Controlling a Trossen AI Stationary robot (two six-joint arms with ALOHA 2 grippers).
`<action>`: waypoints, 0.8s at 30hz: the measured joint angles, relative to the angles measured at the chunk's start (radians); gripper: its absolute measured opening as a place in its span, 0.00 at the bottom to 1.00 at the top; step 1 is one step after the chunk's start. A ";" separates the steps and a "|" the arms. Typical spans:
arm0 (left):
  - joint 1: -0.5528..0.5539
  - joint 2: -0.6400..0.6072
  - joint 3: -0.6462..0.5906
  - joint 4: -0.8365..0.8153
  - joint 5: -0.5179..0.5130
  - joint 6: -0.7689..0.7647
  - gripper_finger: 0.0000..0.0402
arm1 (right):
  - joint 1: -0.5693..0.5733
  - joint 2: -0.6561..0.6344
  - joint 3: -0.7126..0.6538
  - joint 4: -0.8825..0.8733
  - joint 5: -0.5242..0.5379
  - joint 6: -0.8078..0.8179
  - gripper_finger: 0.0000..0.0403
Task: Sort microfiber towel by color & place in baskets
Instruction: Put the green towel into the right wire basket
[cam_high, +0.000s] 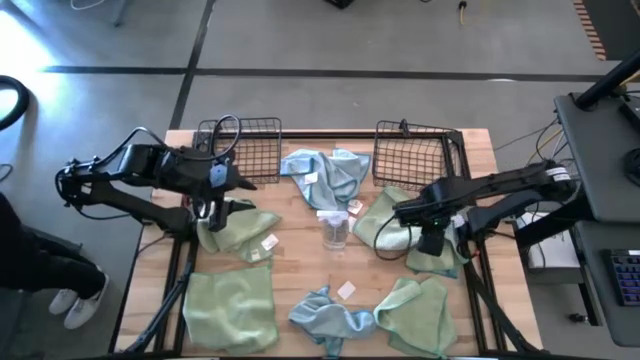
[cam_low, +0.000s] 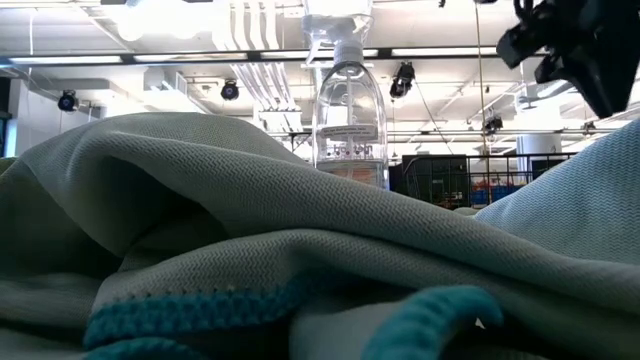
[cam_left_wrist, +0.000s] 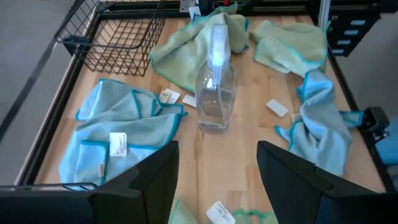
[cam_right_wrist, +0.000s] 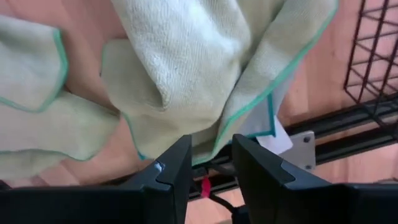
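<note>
Several pale green and light blue towels lie scattered on the wooden table. My left gripper (cam_high: 222, 200) (cam_left_wrist: 217, 155) is open above a crumpled pale green towel (cam_high: 240, 232) in front of the left basket (cam_high: 245, 140). My right gripper (cam_high: 432, 240) (cam_right_wrist: 211, 149) is part open above a pale green towel (cam_high: 425, 255) (cam_right_wrist: 186, 68) near the table's right edge, in front of the right basket (cam_high: 420, 150) (cam_right_wrist: 376, 56). Both black wire baskets stand at the far edge. A light blue towel (cam_high: 325, 172) (cam_left_wrist: 118, 134) lies between them. My right gripper is above the pale green towel, with nothing between its two fingers. The fingers (cam_right_wrist: 174, 165) come from above, pointing down. The towel lies bunched on the table.
A clear bottle (cam_high: 335, 228) (cam_left_wrist: 216, 81) (cam_low: 348, 110) stands at the table's middle. More towels lie along the near edge: green (cam_high: 230, 310), blue (cam_high: 330, 315), green (cam_high: 415, 315). A towel heaped right before the low camera (cam_low: 300, 250) blocks most of that view.
</note>
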 joint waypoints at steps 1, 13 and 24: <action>0.000 0.000 0.000 -0.002 0.000 0.015 0.50 | 0.000 0.015 -0.004 0.022 -0.002 0.001 0.28; 0.000 -0.010 -0.001 -0.081 0.000 0.059 0.50 | 0.000 0.219 -0.025 0.147 -0.080 -0.063 0.28; 0.000 -0.036 -0.001 -0.096 0.000 0.060 0.50 | 0.000 0.366 -0.010 0.158 -0.072 -0.172 0.28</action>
